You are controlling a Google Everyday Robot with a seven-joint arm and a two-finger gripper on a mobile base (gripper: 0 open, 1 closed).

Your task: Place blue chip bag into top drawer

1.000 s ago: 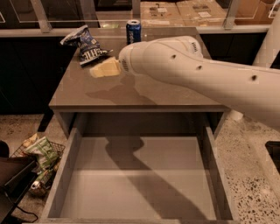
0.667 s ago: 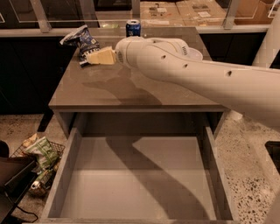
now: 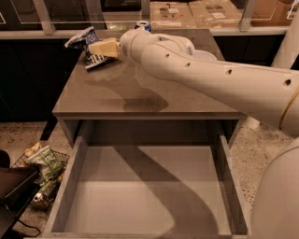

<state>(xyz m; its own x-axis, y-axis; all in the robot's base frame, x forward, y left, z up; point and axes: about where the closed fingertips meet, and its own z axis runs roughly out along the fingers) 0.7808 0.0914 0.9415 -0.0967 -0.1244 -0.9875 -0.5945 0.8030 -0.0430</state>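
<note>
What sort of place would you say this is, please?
Probably an office snack area: a grey counter with an open drawer, a chip bag and can on top, and boxes behind. The gripper is at the chip bag, back left of the counter.

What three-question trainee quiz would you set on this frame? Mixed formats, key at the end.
1. True or false: the top drawer is shut.
2. Where is the end effector? (A) inside the drawer; (B) at the blue chip bag, near the rear left corner of the tabletop; (C) down by the floor.
3. Short answer: what stands at the tabletop's back edge, right of the bag?

Key
1. False: it is pulled out.
2. B.
3. A soda can.
</note>
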